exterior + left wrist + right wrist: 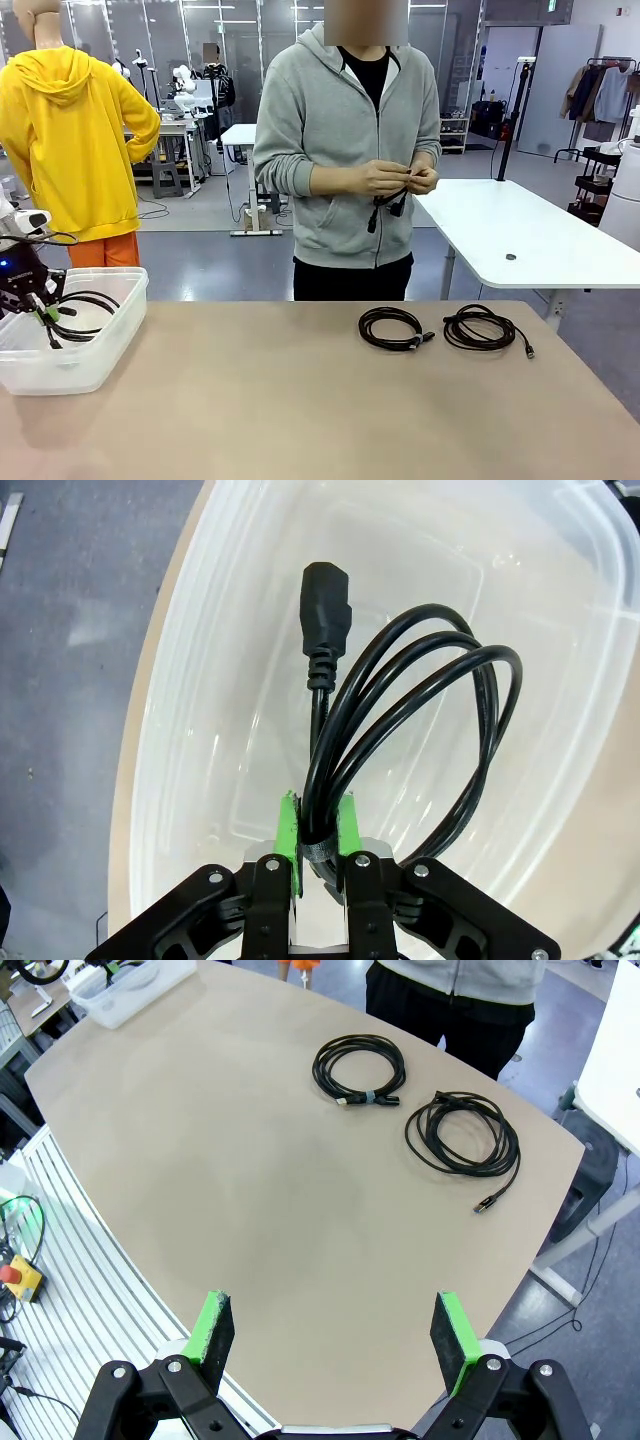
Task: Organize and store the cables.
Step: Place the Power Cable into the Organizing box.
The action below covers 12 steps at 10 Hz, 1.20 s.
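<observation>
Four cables: at left, the left gripper (318,815) pinches a coiled plug cable (327,610) inside the clear bin (100,350). The person's hands (395,180) hold a short cable (372,218). A tied coil (365,1097) and a loose coil (413,1132) lie side by side on the table (200,1160). The right gripper (333,1310) hovers with its fingers wide apart.

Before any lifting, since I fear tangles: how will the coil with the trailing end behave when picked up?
Likely floppy: this loose coil shows no tie, unlike the tied coil, so its loops may sag apart. Its trailing end would probably dangle.
</observation>
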Available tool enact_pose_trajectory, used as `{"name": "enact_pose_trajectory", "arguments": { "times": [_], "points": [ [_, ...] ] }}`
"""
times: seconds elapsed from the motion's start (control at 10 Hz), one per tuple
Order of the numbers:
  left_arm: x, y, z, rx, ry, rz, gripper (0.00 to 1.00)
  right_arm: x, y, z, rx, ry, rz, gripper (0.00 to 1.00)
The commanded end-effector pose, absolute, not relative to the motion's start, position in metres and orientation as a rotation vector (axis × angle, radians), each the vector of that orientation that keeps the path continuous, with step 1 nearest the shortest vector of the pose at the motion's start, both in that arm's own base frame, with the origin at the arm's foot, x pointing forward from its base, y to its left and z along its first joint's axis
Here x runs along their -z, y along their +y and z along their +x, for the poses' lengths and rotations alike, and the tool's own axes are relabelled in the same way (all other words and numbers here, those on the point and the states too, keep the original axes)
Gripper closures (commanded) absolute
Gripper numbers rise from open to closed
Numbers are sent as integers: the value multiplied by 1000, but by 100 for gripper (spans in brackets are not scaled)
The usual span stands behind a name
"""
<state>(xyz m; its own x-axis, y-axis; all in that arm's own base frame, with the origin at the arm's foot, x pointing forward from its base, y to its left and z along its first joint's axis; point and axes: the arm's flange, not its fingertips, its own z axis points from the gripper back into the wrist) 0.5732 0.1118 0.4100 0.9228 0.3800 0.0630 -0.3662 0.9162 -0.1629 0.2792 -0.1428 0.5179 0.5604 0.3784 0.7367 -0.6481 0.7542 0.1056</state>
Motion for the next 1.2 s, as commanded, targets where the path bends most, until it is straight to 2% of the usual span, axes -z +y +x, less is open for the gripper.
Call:
{"name": "enact_pose_trajectory", "arguments": {
  "times": [0.0, 0.1, 0.4, 0.5, 1.1],
  "points": [
    [-415, 106, 567, -395, -96, -135, 69, -519, -144, 279, -640, -767, 395, 0],
    [-416, 106, 566, -393, -105, -124, 58, -519, -144, 279, -640, -767, 395, 0],
    [-418, 102, 563, -378, -114, -118, 12, -519, -144, 279, -640, -767, 395, 0],
    [-419, 101, 563, -377, -115, -119, 0, -519, -144, 279, -640, -767, 395, 0],
    [-421, 106, 571, -368, -110, -136, 0, -519, -144, 279, -640, -767, 395, 0]
  ]
}}
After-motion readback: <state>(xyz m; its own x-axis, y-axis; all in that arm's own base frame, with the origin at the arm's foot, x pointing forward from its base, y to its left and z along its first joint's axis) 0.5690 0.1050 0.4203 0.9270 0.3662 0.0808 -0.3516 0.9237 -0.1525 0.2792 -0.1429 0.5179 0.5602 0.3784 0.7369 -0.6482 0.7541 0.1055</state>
